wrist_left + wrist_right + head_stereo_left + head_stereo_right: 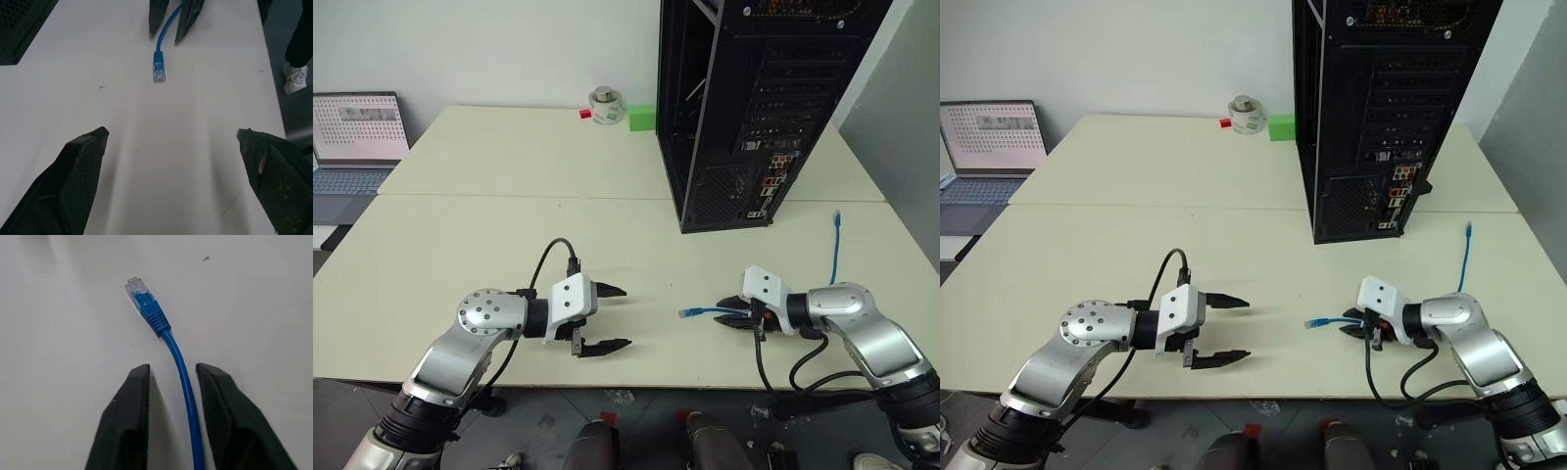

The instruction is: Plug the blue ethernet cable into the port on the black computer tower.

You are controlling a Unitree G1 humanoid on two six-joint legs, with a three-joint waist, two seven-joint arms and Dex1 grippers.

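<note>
Head views, cable: the thin light-blue ethernet cable point(705, 311) lies flat on the pale worktop point(509, 235); one clear plug sits just past the right gripper point(736, 313), pointing toward the left gripper point(607, 318).
Head views, far end: the cord passes under the right wrist and its other plug point(837, 215) lies beyond the right arm, beside the tall black metal computer tower point(744, 108).
Head views, nearer arm: the right one, already over the cord; the left stands well apart, across bare worktop.
Head views, surroundings: an open laptop point(357, 147), a small round tin point(604, 106) and a green block point(642, 117) all sit far off, nothing between fingers and tower.
Left wrist view, fingers point(73, 171): spread wide and empty; the plug point(159, 71) lies straight ahead, its long axis in line with them, the right arm's finger tips point(157, 17) flanking the cord behind it.
Right wrist view, fingers point(127, 416): narrowly parted, the cord point(188, 406) running between them with a sliver of gap on each side, so straddled, not yet pinched.
Right wrist view, plug point(144, 303): ahead of the tips, angled slightly off their line.
Judgement: closing here would grip the cord behind the plug; the tower's rear ports lie well ahead.
</note>
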